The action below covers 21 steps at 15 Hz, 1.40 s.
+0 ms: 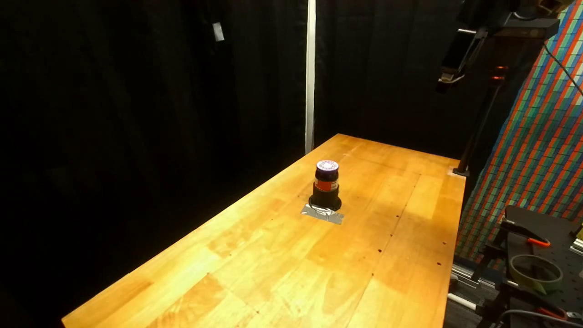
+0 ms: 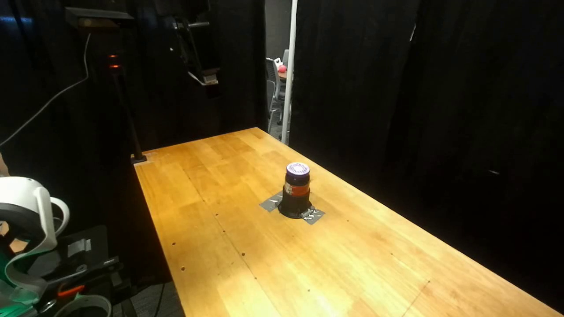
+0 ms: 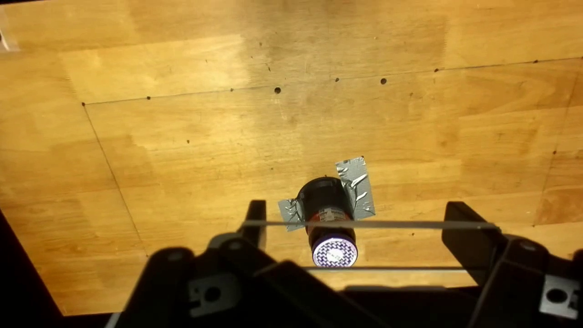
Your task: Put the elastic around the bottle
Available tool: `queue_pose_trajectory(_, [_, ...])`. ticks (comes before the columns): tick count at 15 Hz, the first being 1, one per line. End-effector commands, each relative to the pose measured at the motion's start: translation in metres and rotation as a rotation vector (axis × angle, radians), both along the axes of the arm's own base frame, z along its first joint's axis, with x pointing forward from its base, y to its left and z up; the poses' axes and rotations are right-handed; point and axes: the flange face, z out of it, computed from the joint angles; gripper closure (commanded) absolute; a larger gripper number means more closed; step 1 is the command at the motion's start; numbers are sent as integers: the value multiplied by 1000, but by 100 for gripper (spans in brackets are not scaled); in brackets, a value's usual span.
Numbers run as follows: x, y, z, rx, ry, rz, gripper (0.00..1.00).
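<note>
The bottle (image 1: 326, 185) stands upright in a black round holder (image 1: 325, 199) on the wooden table; both also show in an exterior view, bottle (image 2: 297, 190) and holder (image 2: 294, 205). It has a dark body, an orange-red band and a purple-white patterned cap. In the wrist view the bottle (image 3: 334, 252) appears between and beyond the fingers, left of their middle. My gripper (image 3: 356, 207) is open. The elastic (image 3: 410, 225) is stretched around both fingers as two pale strands. In both exterior views the gripper (image 1: 451, 82) (image 2: 208, 81) hangs high above the far part of the table, apart from the bottle.
Grey tape (image 1: 331, 217) (image 3: 362, 191) fixes the holder to the table (image 1: 291, 273). A thin dark post (image 1: 480, 114) (image 2: 125, 110) stands at a far table corner. A side surface beside the table bears a tape roll (image 1: 535, 273). Black curtains surround the table.
</note>
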Motion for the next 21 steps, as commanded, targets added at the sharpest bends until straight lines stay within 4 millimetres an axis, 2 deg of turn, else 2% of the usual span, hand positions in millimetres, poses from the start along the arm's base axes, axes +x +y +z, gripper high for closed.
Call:
queue_pose_trajectory(1, [50,30,-23,8,166,53,0])
queue_pose_trajectory(3, [73,42,-44,2,229,49,0])
queue_pose_trajectory(7, [130,64,-92,-20,170,35,0])
queue_pose_trajectory(11, [180,68,-145,-103,43,0,0])
queue_pose_trajectory(14, [208,65,-175,-104,-19,-22,0])
queue_pose_trajectory(21, [250,53,-215,-59,-113,-22,0])
